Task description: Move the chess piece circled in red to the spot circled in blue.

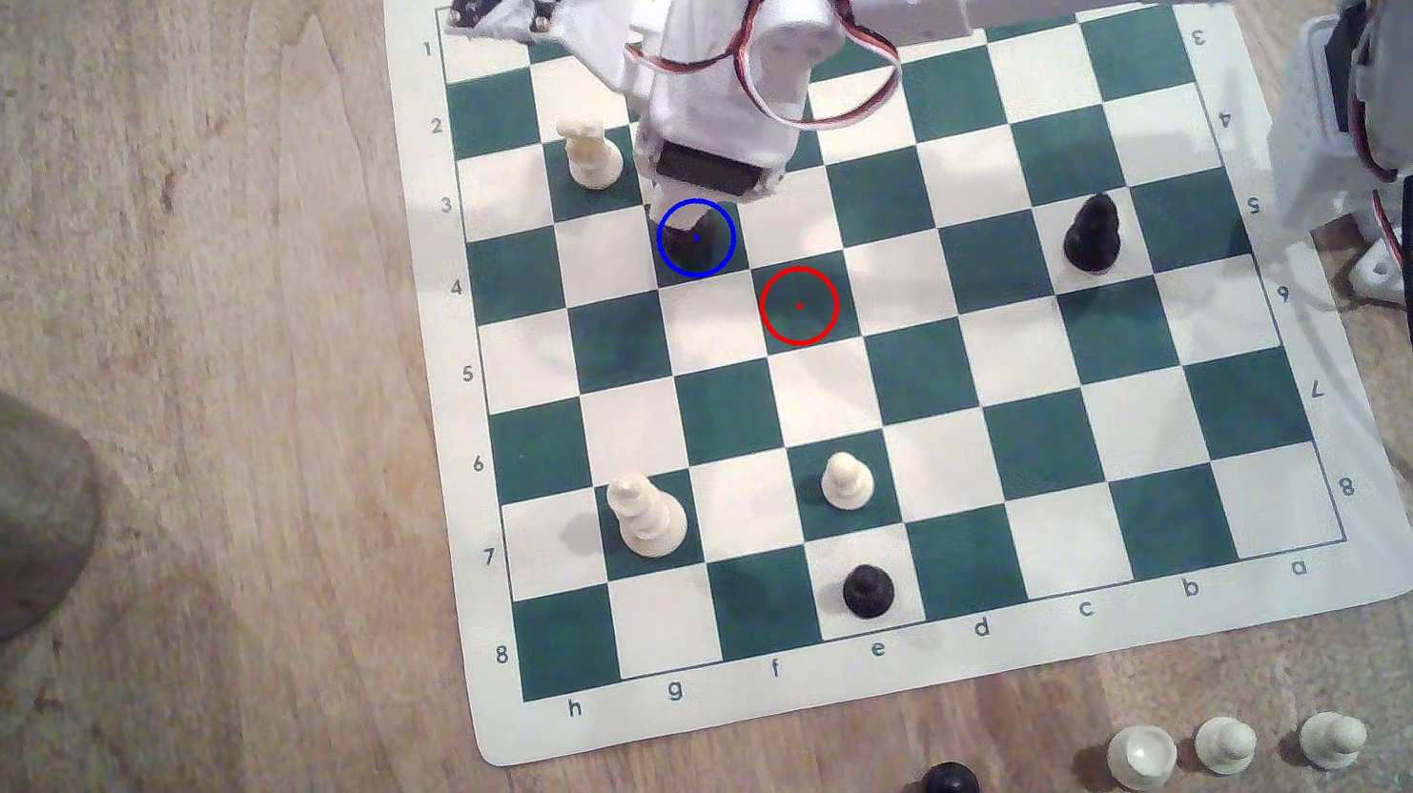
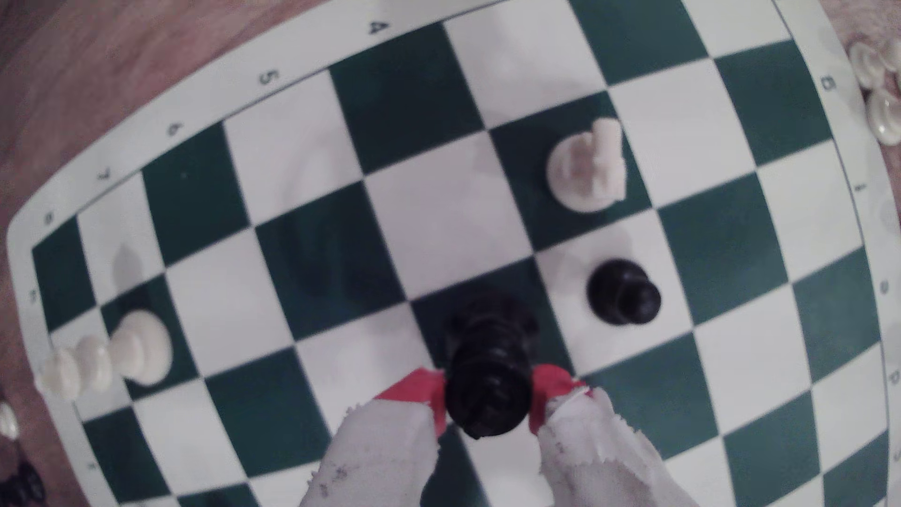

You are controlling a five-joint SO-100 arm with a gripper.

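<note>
Gripper (image 2: 487,395) clamped on the tall black chess piece (image 2: 487,385) (red-taped fingers (image 2: 414,390) hugging both sides), base down on the blue-ringed green square (image 1: 696,238), just left of the red-ringed one (image 1: 799,306) in the exterior view.

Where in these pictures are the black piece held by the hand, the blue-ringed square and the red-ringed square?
chess piece (image 2: 487,390): wrist view, on its dark ribbed upper body.
blue-ringed square (image 1: 673,274): exterior view, on its green corner beside the piece's base.
red-ringed square (image 1: 799,306): exterior view, on the bare green centre.
</note>
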